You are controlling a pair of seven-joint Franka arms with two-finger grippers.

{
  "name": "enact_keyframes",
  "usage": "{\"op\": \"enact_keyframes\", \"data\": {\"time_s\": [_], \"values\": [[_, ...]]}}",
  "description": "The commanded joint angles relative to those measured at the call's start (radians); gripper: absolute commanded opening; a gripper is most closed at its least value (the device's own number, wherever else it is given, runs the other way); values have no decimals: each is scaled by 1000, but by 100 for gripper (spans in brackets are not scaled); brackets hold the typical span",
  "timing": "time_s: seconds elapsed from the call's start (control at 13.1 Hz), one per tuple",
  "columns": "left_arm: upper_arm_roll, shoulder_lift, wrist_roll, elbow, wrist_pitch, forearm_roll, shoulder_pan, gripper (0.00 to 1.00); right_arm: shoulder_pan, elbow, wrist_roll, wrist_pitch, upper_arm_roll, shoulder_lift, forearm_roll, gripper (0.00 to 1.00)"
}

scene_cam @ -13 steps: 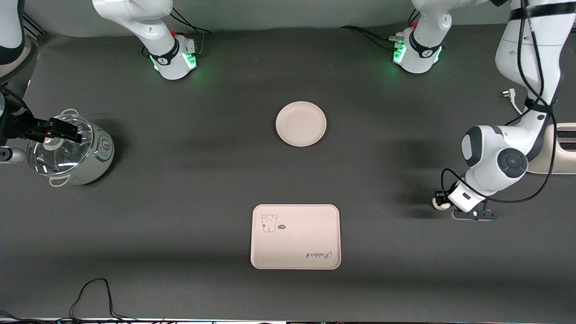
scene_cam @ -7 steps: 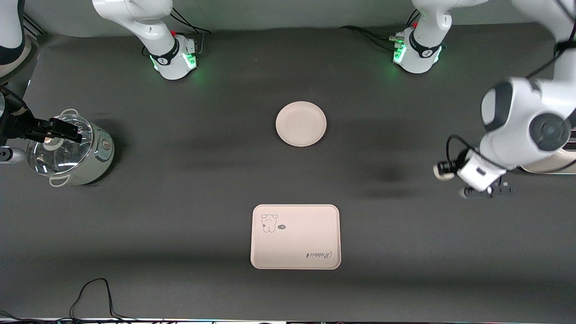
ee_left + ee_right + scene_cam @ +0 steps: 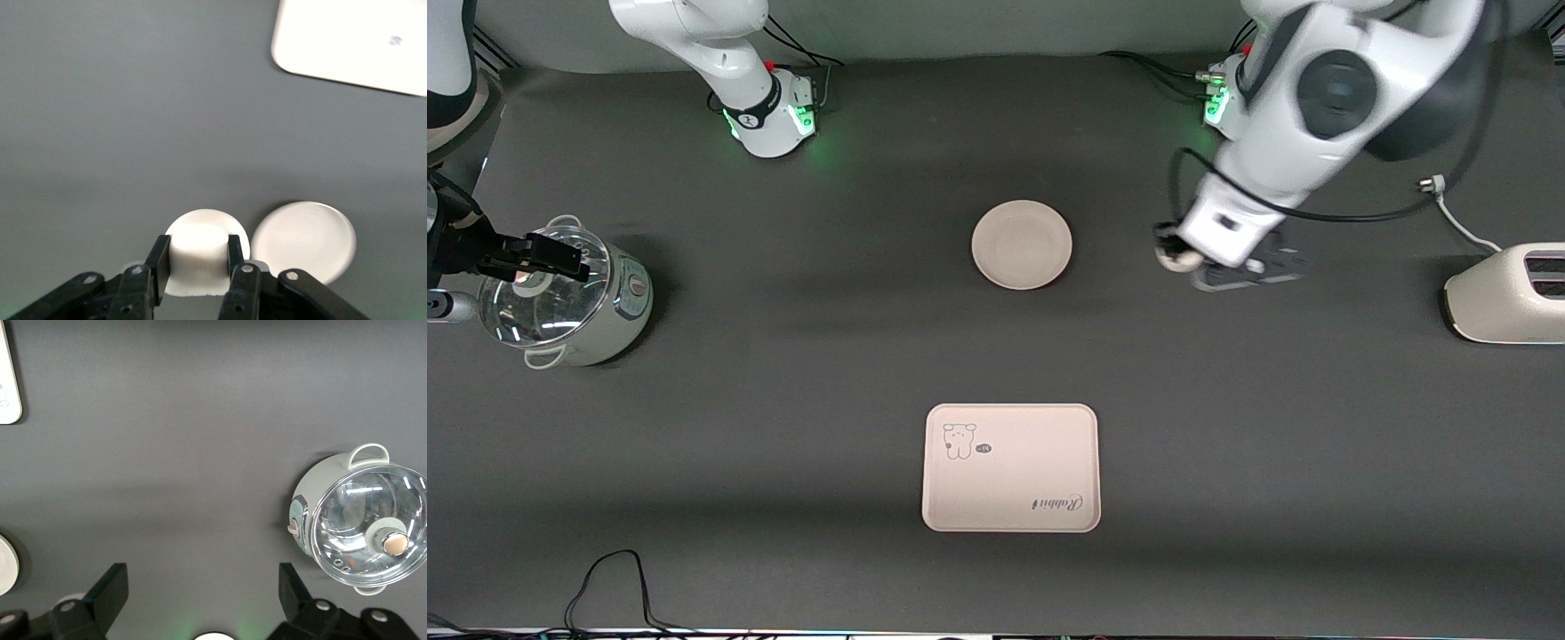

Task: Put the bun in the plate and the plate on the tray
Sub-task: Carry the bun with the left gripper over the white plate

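My left gripper (image 3: 1176, 259) is shut on the bun (image 3: 1170, 259), a small off-white lump, and holds it in the air over bare table beside the plate (image 3: 1022, 244), toward the left arm's end. In the left wrist view the bun (image 3: 200, 233) sits between the two fingers of the left gripper (image 3: 197, 257), with the round cream plate (image 3: 303, 240) below and the tray (image 3: 353, 40) farther off. The pinkish tray (image 3: 1011, 467) lies nearer the front camera than the plate. My right gripper (image 3: 202, 580) is open and empty, high over the table near its base, at the left edge of the front view.
A pot with a glass lid (image 3: 560, 298) stands at the right arm's end; it also shows in the right wrist view (image 3: 360, 527). My right gripper (image 3: 525, 253) overlaps it. A cream toaster (image 3: 1507, 293) with its cord (image 3: 1449, 209) stands at the left arm's end.
The left arm has lifted the bun from the table near the toaster and swung it toward the plate. The toaster is now clear of the arm. Plate, tray and pot have not moved.
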Motion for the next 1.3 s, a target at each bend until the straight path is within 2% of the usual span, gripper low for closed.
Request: {"op": "enact_keyframes", "data": {"time_s": [0.0, 0.23, 0.38, 0.69, 0.84, 0.92, 0.99, 1.07, 1.14, 1.22], "values": [[-36, 76, -143, -41, 145, -14, -99, 40, 4, -15, -20, -1, -3, -15, -2, 100], [-33, 173, -281, -136, 412, 3, -237, 40, 4, -15, -20, -1, -3, -15, -2, 100], [-33, 246, -373, -200, 560, 97, -305, 40, 4, -15, -20, -1, -3, -15, -2, 100], [-28, 447, -572, -205, 661, 368, -345, 40, 2, -15, -20, -1, -3, -15, -2, 100], [-27, 496, -665, -205, 672, 484, -347, 41, 4, -15, -20, -1, -3, -15, -2, 100], [-27, 498, -669, -204, 674, 489, -345, 43, 2, -17, -20, -1, -3, -15, -2, 100], [-27, 498, -670, -204, 674, 490, -345, 47, 2, -15, -20, -1, -3, -15, -2, 100], [-27, 500, -671, -204, 674, 490, -347, 59, 2, -15, -20, -1, -3, -15, -2, 100], [-27, 504, -679, -204, 674, 490, -350, 86, 2, -17, -20, -1, -3, -15, -2, 100], [-27, 503, -697, -202, 671, 490, -350, 100, 2, -17, -20, -1, -3, -15, -2, 100]]}}
